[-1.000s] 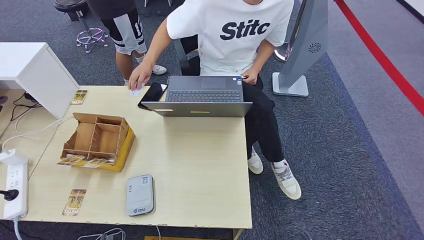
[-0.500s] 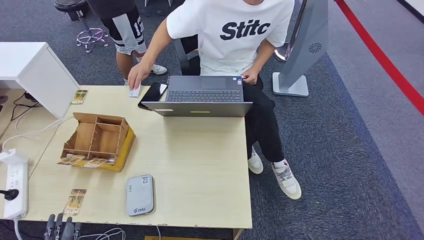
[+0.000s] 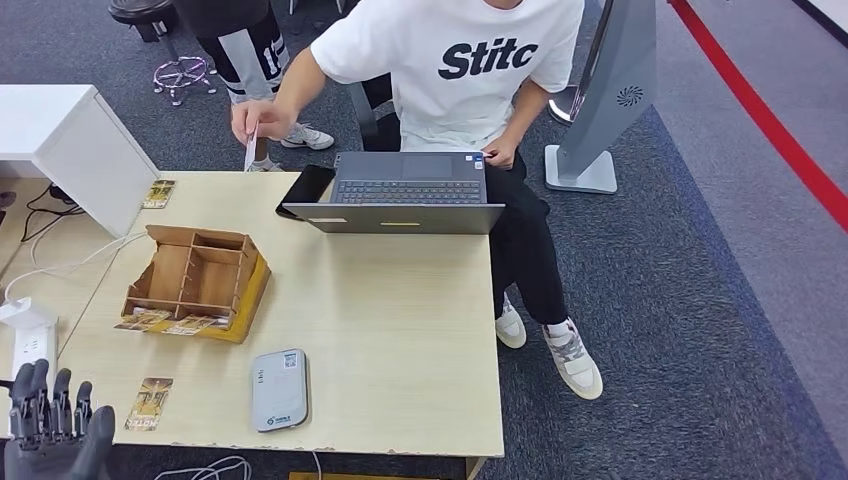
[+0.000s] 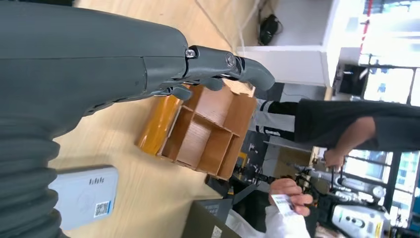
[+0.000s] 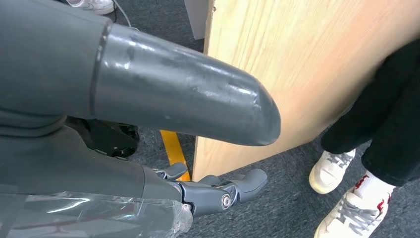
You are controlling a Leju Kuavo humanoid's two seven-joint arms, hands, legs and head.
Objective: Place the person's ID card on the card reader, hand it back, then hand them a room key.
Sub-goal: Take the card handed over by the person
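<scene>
A person in a white shirt sits behind the table and holds the white ID card (image 3: 250, 146) up in the air over the far left corner; the card (image 4: 282, 203) also shows pinched in their fingers in the left wrist view. The grey card reader (image 3: 278, 390) lies near the table's front edge, and appears again (image 4: 84, 198) beside my wrist cover. My left hand (image 3: 50, 428) is raised at the front left corner, fingers apart and holding nothing. A room key card (image 3: 148, 404) lies between it and the reader. My right hand (image 5: 218, 191) hangs empty beside the table's front right corner.
A wooden organizer (image 3: 196, 275) stands left of centre with key cards (image 3: 166, 322) at its base. Another card (image 3: 157, 193) lies at the far left edge. An open laptop (image 3: 405, 195) and a black case (image 3: 305, 186) sit at the back. A white power strip (image 3: 30, 360) lies left.
The person picked the ID card off the table and raised it to the left. My left hand has come up into the head view at the front left corner.
</scene>
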